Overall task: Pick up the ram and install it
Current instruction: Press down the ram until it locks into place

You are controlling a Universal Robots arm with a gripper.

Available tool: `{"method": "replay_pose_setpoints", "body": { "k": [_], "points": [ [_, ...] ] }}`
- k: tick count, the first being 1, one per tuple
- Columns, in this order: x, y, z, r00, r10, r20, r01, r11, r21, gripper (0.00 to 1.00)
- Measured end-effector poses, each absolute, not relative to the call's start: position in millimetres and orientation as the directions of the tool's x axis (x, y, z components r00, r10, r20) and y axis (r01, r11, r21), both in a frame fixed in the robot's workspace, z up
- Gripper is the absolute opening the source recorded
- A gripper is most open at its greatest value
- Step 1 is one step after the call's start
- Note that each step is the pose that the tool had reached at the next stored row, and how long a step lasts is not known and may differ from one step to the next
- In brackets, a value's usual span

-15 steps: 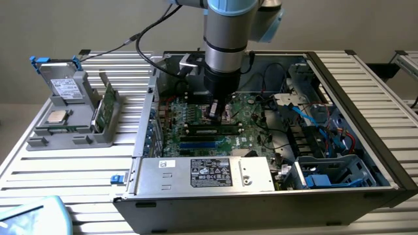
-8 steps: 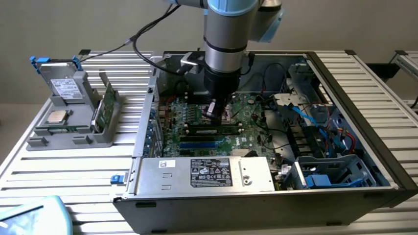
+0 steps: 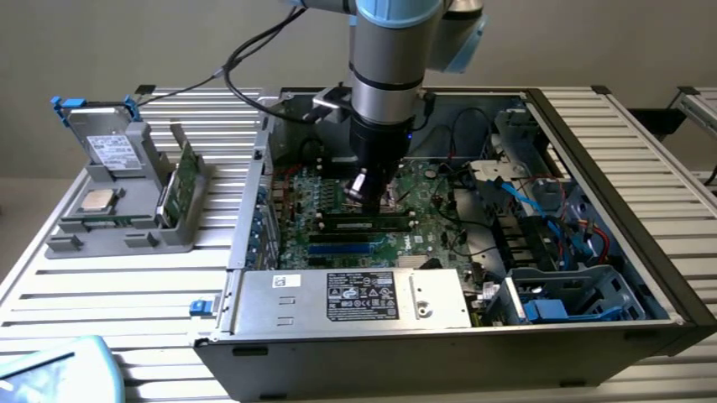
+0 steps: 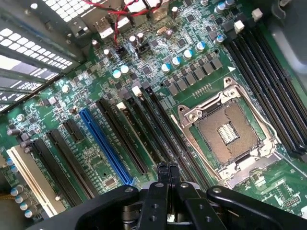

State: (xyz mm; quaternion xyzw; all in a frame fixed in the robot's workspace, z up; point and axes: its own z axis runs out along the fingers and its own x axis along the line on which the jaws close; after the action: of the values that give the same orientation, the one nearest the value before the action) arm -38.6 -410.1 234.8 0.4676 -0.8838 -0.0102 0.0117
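Tool (image 4: 167, 173) fully closed, fingertips pressed together, holding nothing; it hangs just above the ram (image 3: 361, 222) seated in the motherboard (image 4: 144, 96).

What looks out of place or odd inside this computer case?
The processor socket on the motherboard is empty, its contacts bare. The shut hand holds nothing over the black slots. Nothing looks spilled or broken.

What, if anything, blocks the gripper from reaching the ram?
Likely nothing. The shut gripper hangs just above the ram on the motherboard; the case is open and no cable crosses between.
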Motion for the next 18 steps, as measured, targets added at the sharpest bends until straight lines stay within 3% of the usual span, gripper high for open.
{"method": "replay_pose_setpoints", "body": {
  "k": [18],
  "points": [
    [-38.6, -410.2, 240.1, -0.713, -0.701, 0.011, -0.701, 0.713, 0.029, 0.11]
  ]
}}
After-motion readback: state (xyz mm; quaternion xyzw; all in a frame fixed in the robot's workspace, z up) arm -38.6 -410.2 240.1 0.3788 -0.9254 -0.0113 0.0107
